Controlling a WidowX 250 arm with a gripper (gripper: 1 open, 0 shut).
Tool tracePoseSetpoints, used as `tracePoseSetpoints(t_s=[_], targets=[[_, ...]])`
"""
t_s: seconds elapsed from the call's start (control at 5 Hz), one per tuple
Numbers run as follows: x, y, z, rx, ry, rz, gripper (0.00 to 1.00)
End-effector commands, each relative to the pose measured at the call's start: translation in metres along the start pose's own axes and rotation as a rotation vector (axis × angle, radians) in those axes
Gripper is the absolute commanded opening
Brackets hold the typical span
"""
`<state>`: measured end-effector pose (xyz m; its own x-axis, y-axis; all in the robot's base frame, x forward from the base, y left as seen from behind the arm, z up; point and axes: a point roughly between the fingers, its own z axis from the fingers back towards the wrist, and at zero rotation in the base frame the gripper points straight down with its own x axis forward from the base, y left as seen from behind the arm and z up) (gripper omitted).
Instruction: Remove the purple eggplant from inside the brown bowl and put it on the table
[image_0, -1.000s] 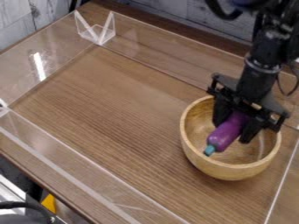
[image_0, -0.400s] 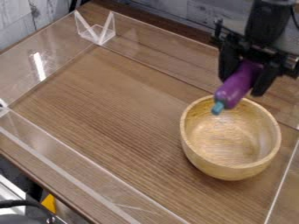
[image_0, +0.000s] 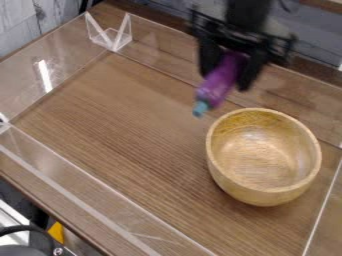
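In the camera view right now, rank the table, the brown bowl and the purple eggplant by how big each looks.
1. the table, filling most of the view
2. the brown bowl
3. the purple eggplant, held in the gripper; its top is hidden by the fingers, yet it is clearly the smallest.

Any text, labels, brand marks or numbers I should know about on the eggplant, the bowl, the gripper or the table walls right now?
None readable in this view.
Purple eggplant: plain glossy surface, no marking.
Brown bowl: bare wood grain only.
Gripper: dark and blurred, no legible label.
Table and clear acrylic walls: no print or signs visible.
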<state>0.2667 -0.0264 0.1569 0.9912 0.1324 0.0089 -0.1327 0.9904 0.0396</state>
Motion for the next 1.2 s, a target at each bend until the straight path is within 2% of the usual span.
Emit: tracePoseSetpoints(t_s=[0.0, 0.2, 0.6, 1.0], targets=[[-0.011, 0.01, 0.005, 0.0, -0.038, -0.015, 0.0], [-0.022, 0.007, -0.004, 0.004, -0.028, -0.073, 0.0], [-0.02, -0.005, -0.038, 0.009, -0.02, -0.107, 0.0], [-0.019, 0.0, -0.048, 0.013, -0.022, -0.145, 0.0]])
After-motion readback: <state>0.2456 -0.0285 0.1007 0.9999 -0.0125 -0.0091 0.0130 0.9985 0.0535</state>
